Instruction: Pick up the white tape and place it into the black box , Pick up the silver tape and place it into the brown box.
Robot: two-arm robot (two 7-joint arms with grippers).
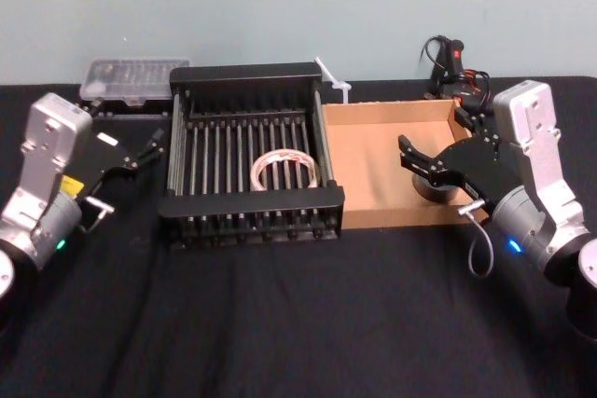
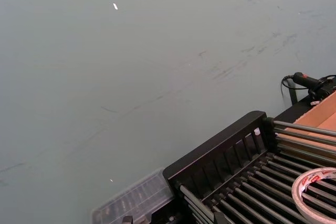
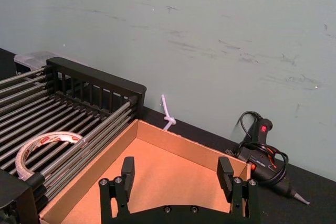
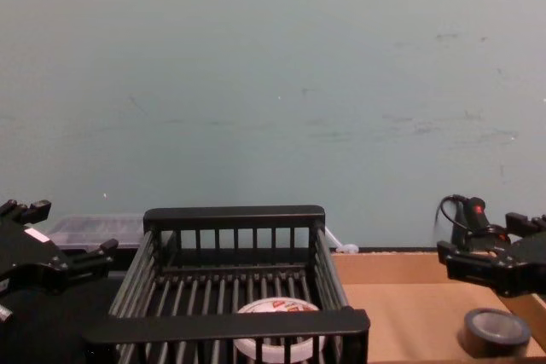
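Two tapes I see boxed, white tape (image 1: 285, 171) in black box (image 1: 250, 200), silver tape (image 4: 497, 330) in brown box (image 1: 373, 165) below released right claw (image 3: 176, 167), left claw (image 1: 131, 170) released alongside.

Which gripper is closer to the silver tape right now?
Right. The right gripper hovers open just above the silver tape in the brown box. The left gripper is open too, off past the black box's left side.
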